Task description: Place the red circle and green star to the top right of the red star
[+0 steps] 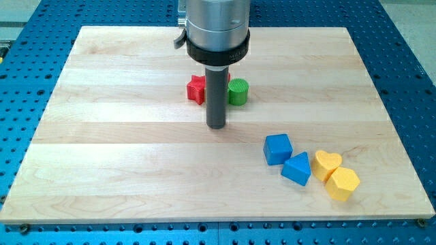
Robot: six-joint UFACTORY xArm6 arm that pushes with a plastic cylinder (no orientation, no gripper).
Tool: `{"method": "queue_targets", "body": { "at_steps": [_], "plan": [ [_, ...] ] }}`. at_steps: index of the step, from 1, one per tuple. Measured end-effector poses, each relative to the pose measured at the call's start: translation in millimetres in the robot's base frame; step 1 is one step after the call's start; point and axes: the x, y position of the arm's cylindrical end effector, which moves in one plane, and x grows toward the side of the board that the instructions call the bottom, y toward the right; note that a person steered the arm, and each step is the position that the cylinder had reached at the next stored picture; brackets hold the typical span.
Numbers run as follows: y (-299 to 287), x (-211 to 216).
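Note:
A red star (196,89) lies a little above the board's middle. A green block (238,91), ribbed and round, sits just to the view's right of it. A sliver of red (228,77) shows behind the rod above the green block; most of it is hidden, so I cannot tell its shape. My tip (216,126) rests on the board just below the gap between the red star and the green block, touching neither.
A blue cube (278,148), a blue triangle (296,169), a yellow heart (327,164) and a yellow hexagon (342,183) cluster at the view's lower right. The wooden board (102,136) lies on a blue perforated table (409,68).

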Motion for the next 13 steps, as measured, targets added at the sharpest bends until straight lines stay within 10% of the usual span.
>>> {"method": "queue_targets", "body": {
  "at_steps": [5, 13],
  "plan": [
    [-8, -80],
    [10, -91]
  ]
}}
